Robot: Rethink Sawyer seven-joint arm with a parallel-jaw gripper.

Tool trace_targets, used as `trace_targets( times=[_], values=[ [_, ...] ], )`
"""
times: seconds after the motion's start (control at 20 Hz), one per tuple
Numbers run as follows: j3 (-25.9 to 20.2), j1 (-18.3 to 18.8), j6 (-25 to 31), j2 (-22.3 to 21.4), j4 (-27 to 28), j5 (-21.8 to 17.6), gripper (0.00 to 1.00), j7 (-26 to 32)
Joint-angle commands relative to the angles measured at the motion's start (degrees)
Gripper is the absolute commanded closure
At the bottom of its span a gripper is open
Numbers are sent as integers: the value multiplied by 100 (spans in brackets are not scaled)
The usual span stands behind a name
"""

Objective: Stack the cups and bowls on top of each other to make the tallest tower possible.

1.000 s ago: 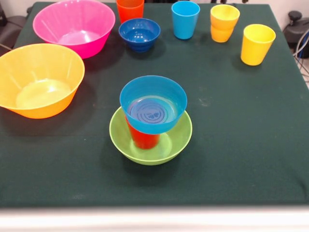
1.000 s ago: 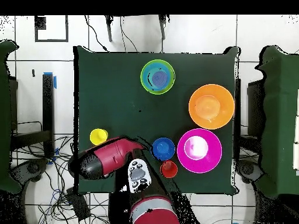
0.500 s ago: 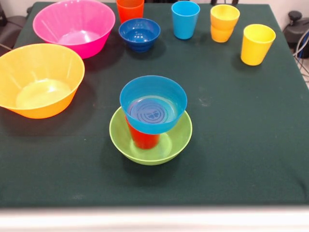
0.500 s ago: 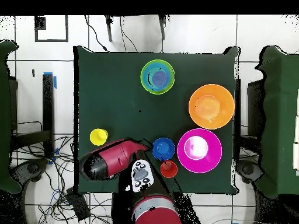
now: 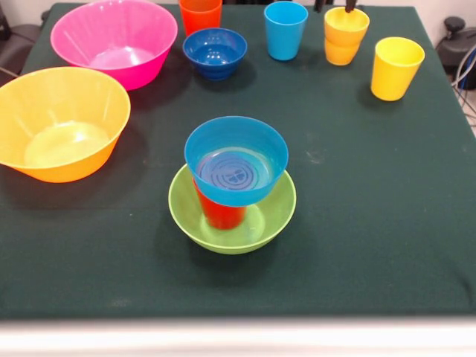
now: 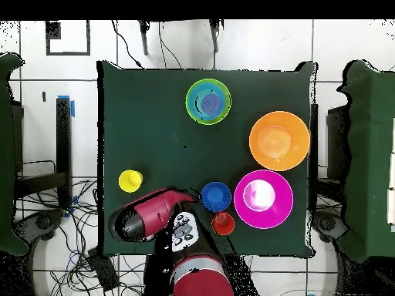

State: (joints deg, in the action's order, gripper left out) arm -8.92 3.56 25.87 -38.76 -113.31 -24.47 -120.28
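The tower stands at the table's middle: a green bowl point(image 5: 271, 216) holds a red cup point(image 5: 221, 214), and a light blue bowl point(image 5: 236, 160) rests on the cup. It also shows in the overhead view point(image 6: 208, 101). At the far edge stand an orange cup point(image 5: 201, 13), a dark blue bowl point(image 5: 215, 50), a light blue cup point(image 5: 285, 30), a yellow cup point(image 5: 346, 22) nested in an orange-yellow one, and a lone yellow cup point(image 5: 396, 67). My gripper point(image 5: 335, 5) shows only two dark tips at the top edge, apart, either side of the nested cup's left rim, holding nothing.
A pink bowl point(image 5: 111, 37) and a yellow-orange bowl point(image 5: 59, 123) sit at the left. In the overhead view the red arm point(image 6: 150, 216) lies over the table's near-base corner and hides the cups beneath it. Cables lie on the floor beside the table.
The gripper's tips have come into the front view at the top edge, above the nested yellow cup. In the overhead view the arm has swung slightly toward the base. No cup or bowl has moved.
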Motion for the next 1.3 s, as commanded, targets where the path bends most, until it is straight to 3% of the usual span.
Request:
trace_targets(
  times=[0.05, 0.55, 1.1, 1.15, 1.3],
  values=[
    [116, -310, -436, 574, 505, -345, 0, -433],
    [450, -706, -780, 1330, 1139, -302, 0, -550],
    [720, -821, -1130, 1634, 1276, -174, 0, -454],
    [738, -833, -1141, 1633, 1276, -150, 100, -438],
    [745, -836, -1093, 1597, 1252, -120, 100, -441]
  ],
)
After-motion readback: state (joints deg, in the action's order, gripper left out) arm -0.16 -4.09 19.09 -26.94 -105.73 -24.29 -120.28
